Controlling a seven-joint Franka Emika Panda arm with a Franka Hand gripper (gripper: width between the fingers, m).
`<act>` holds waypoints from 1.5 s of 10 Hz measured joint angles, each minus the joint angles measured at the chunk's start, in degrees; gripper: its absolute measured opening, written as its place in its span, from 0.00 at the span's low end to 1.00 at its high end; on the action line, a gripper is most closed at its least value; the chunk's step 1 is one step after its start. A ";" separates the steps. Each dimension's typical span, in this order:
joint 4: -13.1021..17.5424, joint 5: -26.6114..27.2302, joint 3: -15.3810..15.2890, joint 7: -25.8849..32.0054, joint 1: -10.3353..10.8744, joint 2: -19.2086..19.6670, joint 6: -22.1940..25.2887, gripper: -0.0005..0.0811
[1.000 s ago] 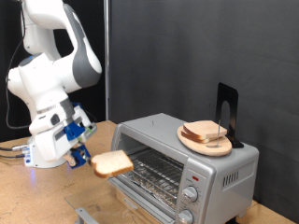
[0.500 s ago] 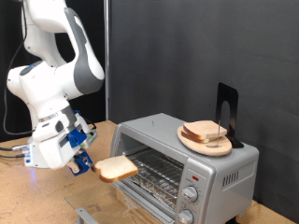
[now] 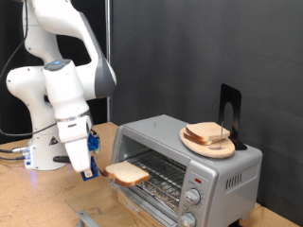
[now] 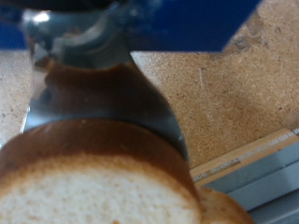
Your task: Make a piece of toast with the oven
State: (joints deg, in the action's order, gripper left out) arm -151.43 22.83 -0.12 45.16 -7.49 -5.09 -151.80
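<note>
The silver-grey oven (image 3: 222,161) stands on the wooden table at the exterior view's right, its door open and its wire rack (image 3: 161,173) showing. My gripper (image 3: 98,171) is shut on a spatula that carries the piece of toast (image 3: 126,172), a pale tan slice with a brown crust, and holds it level at the oven's open mouth, its far edge over the front of the rack. In the wrist view the piece of toast (image 4: 93,187) fills the lower part of the picture, on the spatula.
A round wooden plate (image 3: 208,144) with more bread slices lies on top of the oven, next to a black stand (image 3: 230,112). The oven's two knobs (image 3: 192,197) face the front. The open door's edge (image 4: 252,163) shows over the wooden table.
The arm has swung round and moved towards the exterior view's right and down, carrying the toast a little further in at the oven's open mouth.
</note>
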 joint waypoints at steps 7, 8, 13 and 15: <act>3.34 -14.82 -4.53 -11.38 0.25 1.64 -2.84 0.50; 3.53 -20.58 -5.35 -17.13 0.18 1.43 -2.91 0.50; 3.68 -28.18 -7.92 -27.56 0.29 1.38 -3.42 0.50; 3.73 -26.53 -9.29 -29.30 0.91 1.31 -3.65 0.50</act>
State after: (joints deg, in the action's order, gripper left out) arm -147.70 -3.70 -9.40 15.86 -6.58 -3.77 -155.44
